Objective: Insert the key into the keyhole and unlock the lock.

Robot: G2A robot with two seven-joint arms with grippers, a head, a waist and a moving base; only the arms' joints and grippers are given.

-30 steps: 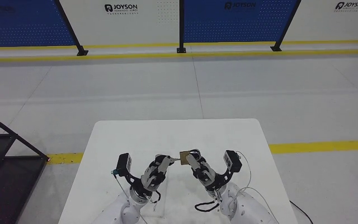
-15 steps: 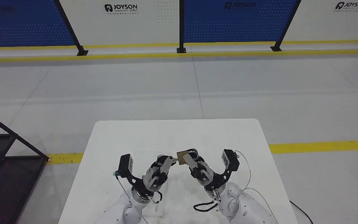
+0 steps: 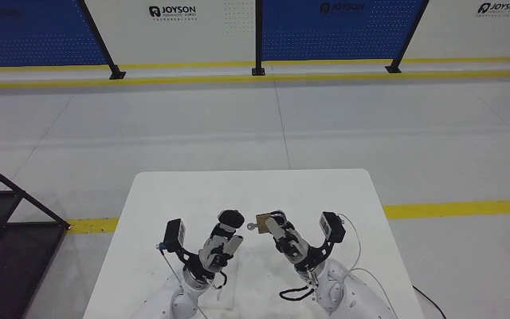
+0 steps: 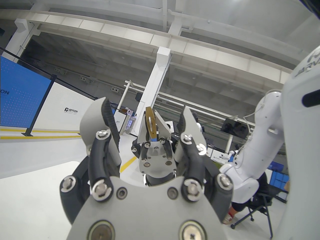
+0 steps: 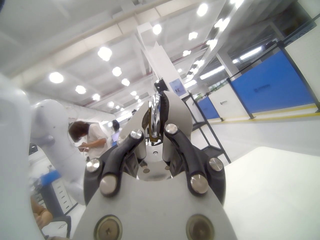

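Observation:
A brass padlock [image 3: 263,219] hangs in the air over the white table [image 3: 319,187], with my right gripper [image 3: 271,226] shut on it. A small key [image 3: 252,226] sticks out of the lock toward my left gripper [image 3: 230,221], which stands open a short way off and touches nothing. In the right wrist view the lock's silver shackle [image 5: 155,116] sits clamped in the right gripper [image 5: 158,101]. In the left wrist view the left gripper [image 4: 145,104] gapes wide, and beyond it the brass lock [image 4: 150,123] shows edge-on.
Both arms hover over the near part of the table [image 5: 275,176]. A black rack [image 3: 24,231] stands off the table's left side. Blue and white barrier panels [image 3: 335,28] line the far floor.
My left gripper has let go of the key, opened and pulled back a little to the left. The key stays in the lock, which the right gripper holds almost still.

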